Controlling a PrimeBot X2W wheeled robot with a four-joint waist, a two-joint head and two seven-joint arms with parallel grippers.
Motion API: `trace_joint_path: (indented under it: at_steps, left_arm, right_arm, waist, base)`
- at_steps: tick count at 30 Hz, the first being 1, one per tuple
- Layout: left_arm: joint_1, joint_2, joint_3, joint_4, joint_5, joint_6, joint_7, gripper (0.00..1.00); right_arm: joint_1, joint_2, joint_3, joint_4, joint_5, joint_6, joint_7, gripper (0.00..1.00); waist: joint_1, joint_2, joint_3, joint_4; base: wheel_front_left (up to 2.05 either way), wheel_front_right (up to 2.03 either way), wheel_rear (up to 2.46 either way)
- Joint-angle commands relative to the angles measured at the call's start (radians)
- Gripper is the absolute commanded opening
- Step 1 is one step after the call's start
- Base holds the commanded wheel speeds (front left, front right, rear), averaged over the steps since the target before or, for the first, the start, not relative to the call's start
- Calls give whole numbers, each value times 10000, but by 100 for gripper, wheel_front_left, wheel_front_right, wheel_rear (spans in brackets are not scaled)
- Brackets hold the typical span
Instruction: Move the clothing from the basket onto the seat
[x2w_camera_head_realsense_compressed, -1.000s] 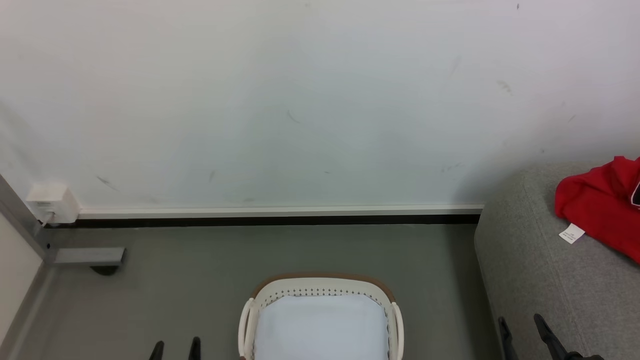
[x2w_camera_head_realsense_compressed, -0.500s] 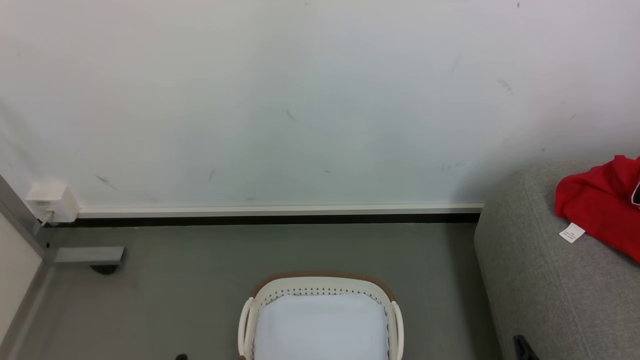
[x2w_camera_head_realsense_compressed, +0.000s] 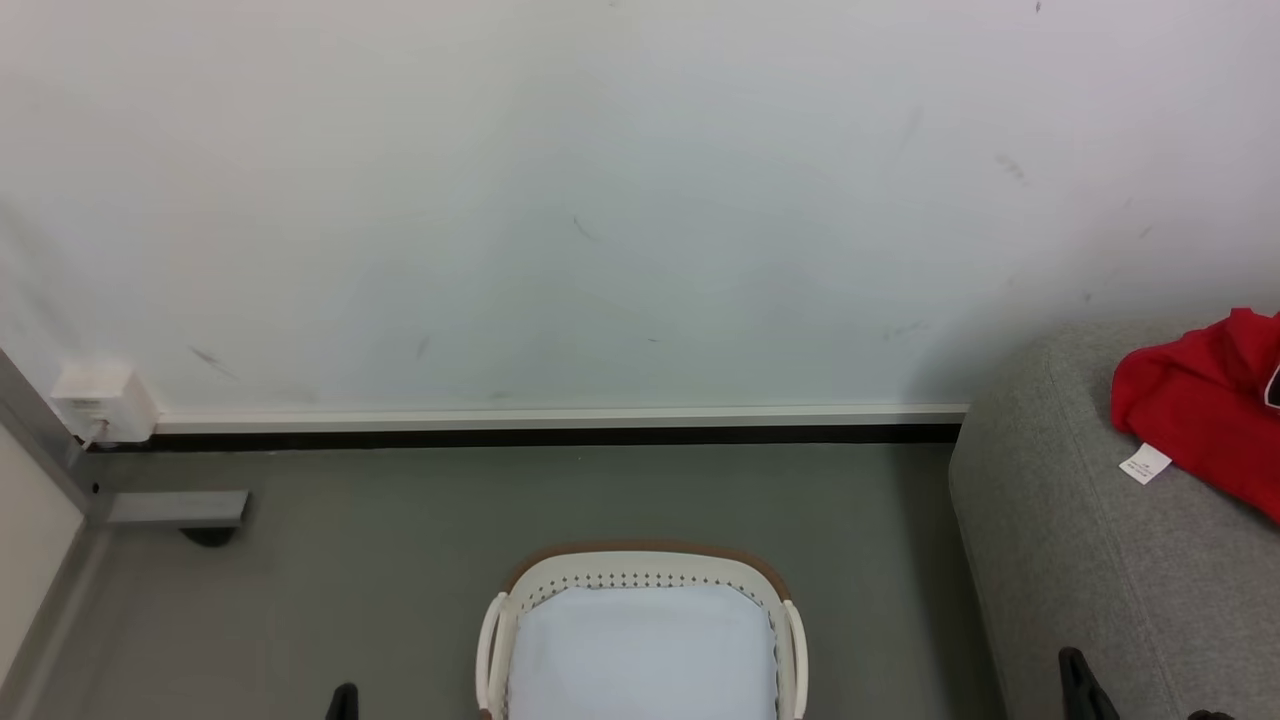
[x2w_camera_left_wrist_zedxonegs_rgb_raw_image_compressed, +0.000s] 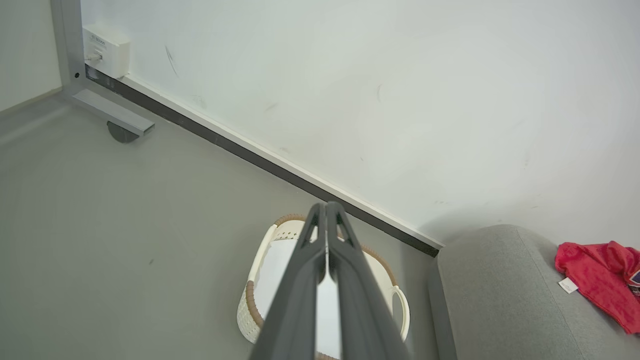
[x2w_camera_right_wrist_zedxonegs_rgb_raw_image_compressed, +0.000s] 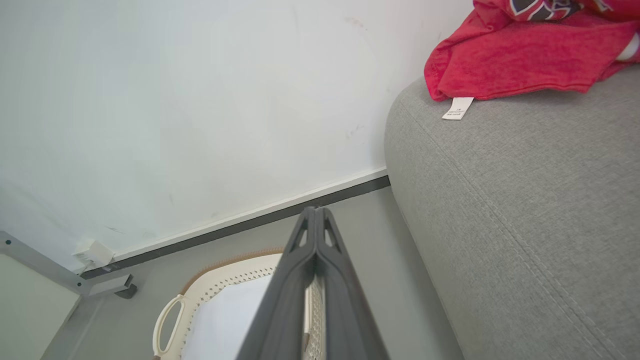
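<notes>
The clothing (x2w_camera_head_realsense_compressed: 1208, 410) lies bunched on the top of the seat (x2w_camera_head_realsense_compressed: 1080, 530), at the right edge of the head view, with its white tag (x2w_camera_head_realsense_compressed: 1144, 465) resting on the grey fabric. Neither has shifted against the frames from a second ago. The basket (x2w_camera_head_realsense_compressed: 640, 578) stands on the floor just left of the seat, and you can see only its pale base inside, nothing red. What has changed is at the bottom of the head view. A second ago each side showed two dark fingertips set apart; half a second ago they had nearly dropped out of frame; now one tip shows on each side. The left wrist view shows the left tool (x2w_camera_left_wrist_zedxonegs_rgb_raw_image_compressed: 325, 207) with its fingers pressed together and nothing between them, pointing over the basket. The right wrist view shows the right tool (x2w_camera_right_wrist_zedxonegs_rgb_raw_image_compressed: 315, 210) the same way, narrow and empty, aimed between the basket and the seat, well short of the garment. Reading: release is done and both arms look to be settling back near rest. The transfer appears complete. You may want to check the part of the basket hidden below the frame edge before you log it as finished.
</notes>
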Motion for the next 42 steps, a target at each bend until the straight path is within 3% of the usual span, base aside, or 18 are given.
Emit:
trace_joint_path:
  at_steps: [1, 23, 42]
  left_arm:
    - [-290, 54, 69, -135, -499, -35, 125, 0]
    - [-892, 86, 335, -143, -3582, -108, 969, 0]
    - [-1295, 108, 521, -143, -5606, -159, 1535, 0]
  right_arm:
    - [-279, -75, -96, -219, 478, -4, 98, 0]
    - [-620, -112, -452, -559, 3669, -8, 927, 0]
    - [-845, -136, -695, -784, 5784, -11, 1481, 0]
  waist:
    - [-1, -1, 5, 1]
    - [-1, -1, 68, 4]
    - [-1, -1, 120, 6]
  base:
    - [0, 0, 0]
    - [0, 0, 0]
    - [0, 0, 0]
